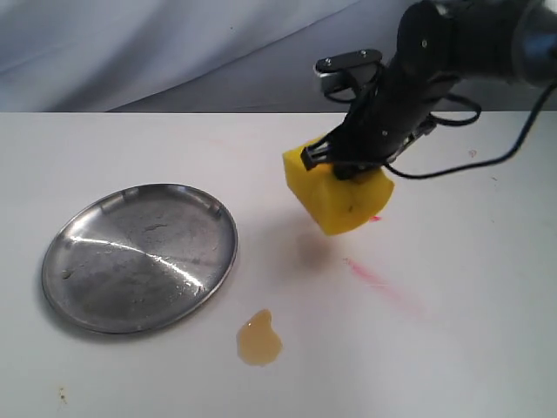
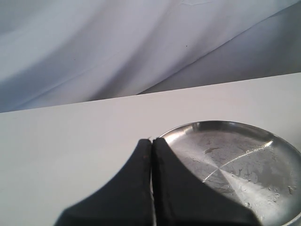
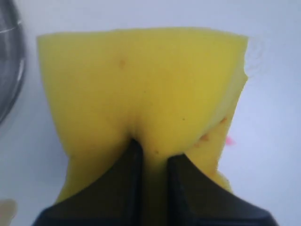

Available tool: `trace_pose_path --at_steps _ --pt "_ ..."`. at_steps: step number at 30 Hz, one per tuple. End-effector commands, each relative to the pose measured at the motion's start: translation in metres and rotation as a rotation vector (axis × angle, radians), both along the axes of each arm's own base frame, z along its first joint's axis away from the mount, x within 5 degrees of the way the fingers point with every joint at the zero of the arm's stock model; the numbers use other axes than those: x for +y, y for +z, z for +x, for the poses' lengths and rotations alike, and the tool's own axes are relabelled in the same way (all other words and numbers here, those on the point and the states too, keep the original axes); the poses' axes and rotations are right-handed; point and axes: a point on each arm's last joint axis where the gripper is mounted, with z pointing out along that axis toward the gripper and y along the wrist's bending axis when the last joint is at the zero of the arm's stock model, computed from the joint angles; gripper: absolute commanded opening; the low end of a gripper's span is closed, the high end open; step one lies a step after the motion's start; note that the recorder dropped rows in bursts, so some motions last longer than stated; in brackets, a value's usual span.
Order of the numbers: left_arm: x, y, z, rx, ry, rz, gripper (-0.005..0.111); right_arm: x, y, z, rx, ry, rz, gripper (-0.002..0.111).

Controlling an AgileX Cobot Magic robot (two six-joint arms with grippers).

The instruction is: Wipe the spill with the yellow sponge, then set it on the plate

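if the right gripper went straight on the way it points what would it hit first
Likely the bare table, the yellow sponge in the right gripper touching first, well short of the spill; depth is unclear.

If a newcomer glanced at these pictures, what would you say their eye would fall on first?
The yellow sponge stands out first, pinched in the right gripper and held above the white table, right of centre in the exterior view. Then the shiny silver plate on the left, and the amber spill on the table close by its rim, nearer the camera.
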Motion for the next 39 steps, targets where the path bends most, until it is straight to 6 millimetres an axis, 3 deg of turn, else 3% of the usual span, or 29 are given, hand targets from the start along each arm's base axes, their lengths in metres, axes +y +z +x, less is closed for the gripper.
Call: trace_pose_path --at_steps 1,6,15,24,39 --pt "0.0 0.001 0.0 -0.01 0.002 -0.011 0.0 0.015 -0.004 -0.057 0.022 0.075 0.053 0.0" --pt "0.0 0.001 0.0 -0.01 0.002 -0.011 0.0 0.036 -0.011 -0.105 0.066 0.19 0.029 0.0" --pt "0.0 0.001 0.0 -0.01 0.002 -0.011 0.0 0.065 -0.016 -0.149 0.086 0.282 0.029 0.0" --pt "0.0 0.001 0.0 -0.01 0.002 -0.011 0.0 0.065 -0.02 -0.157 0.123 0.294 -0.007 0.0" --pt "0.0 0.001 0.0 -0.01 0.002 -0.011 0.0 0.07 -0.075 -0.149 0.153 0.298 -0.094 0.0"
